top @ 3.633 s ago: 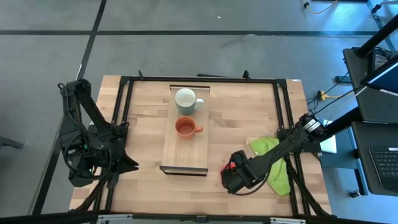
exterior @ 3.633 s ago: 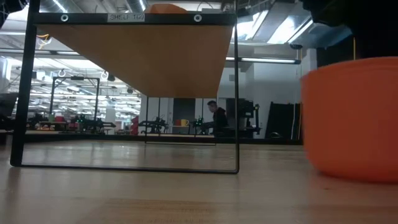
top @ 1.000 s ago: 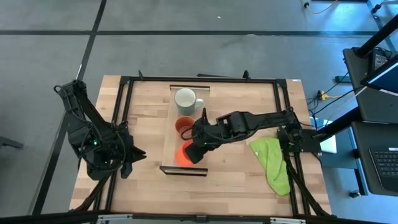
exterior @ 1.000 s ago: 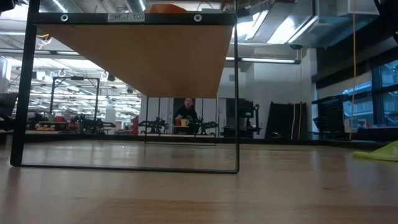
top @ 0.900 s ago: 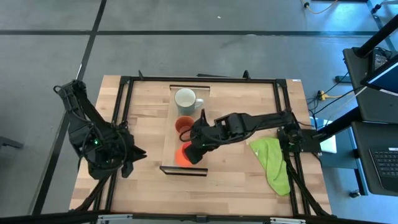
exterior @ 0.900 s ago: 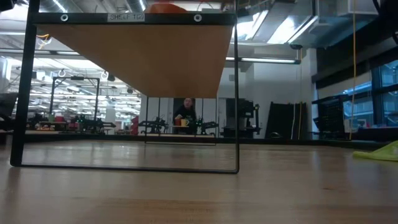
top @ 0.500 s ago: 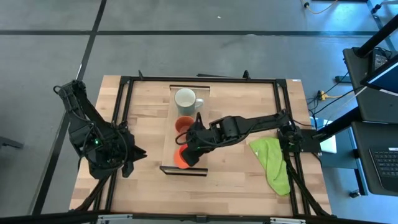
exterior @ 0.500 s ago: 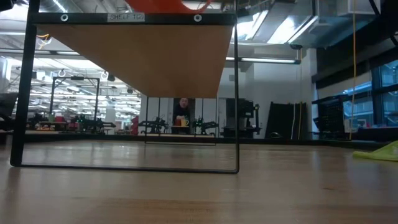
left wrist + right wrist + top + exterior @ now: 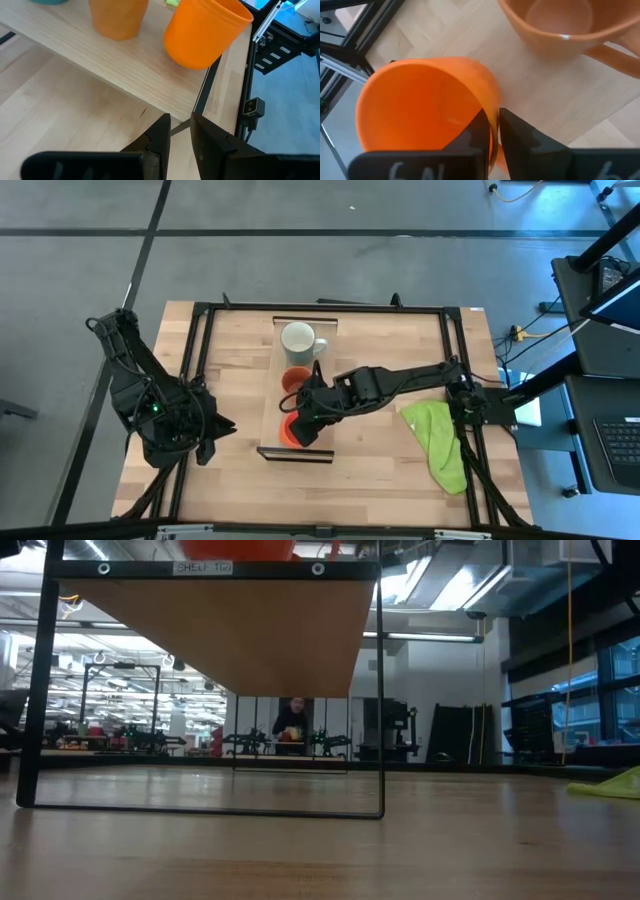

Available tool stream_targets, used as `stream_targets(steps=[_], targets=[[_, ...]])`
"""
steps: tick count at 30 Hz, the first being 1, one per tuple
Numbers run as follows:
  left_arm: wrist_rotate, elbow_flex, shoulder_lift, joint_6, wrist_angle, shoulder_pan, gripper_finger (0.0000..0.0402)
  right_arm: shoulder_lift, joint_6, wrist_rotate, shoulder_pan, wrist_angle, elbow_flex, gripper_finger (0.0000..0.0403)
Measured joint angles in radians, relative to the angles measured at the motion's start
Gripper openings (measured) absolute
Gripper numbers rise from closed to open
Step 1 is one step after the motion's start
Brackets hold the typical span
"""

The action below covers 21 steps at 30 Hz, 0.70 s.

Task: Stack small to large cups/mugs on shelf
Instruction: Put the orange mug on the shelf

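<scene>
The right end effector [image 9: 298,423] pinches the rim of the bright orange-red mug [image 9: 420,107] — farther toward 9 o'clock than before — on the long light-wood shelf [image 9: 275,415], near the brownish-orange mug [image 9: 294,379]. Left end effector [image 9: 180,132] nearly closed, empty, off at 9 o'clock.

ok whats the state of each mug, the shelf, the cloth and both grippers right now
bright orange-red mug: tilted, rim pinched by the right gripper, over the shelf's near end
brownish-orange mug: upright on the shelf, empty
pale grey-green mug: upright on the shelf's far end
shelf: raised above the table
green cloth: crumpled on the table
right gripper: shut on the mug's wall
left gripper: nearly shut, empty, beside the shelf
</scene>
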Motion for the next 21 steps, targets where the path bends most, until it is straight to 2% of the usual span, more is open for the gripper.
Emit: stream_targets(steps=[21], targets=[[-0.001, 0.000, 0.000, 0.019, 0.000, 0.000, 0.0069, 0.001, -0.026, -0.009, -0.003, -0.023, 0.000, 0.0042]])
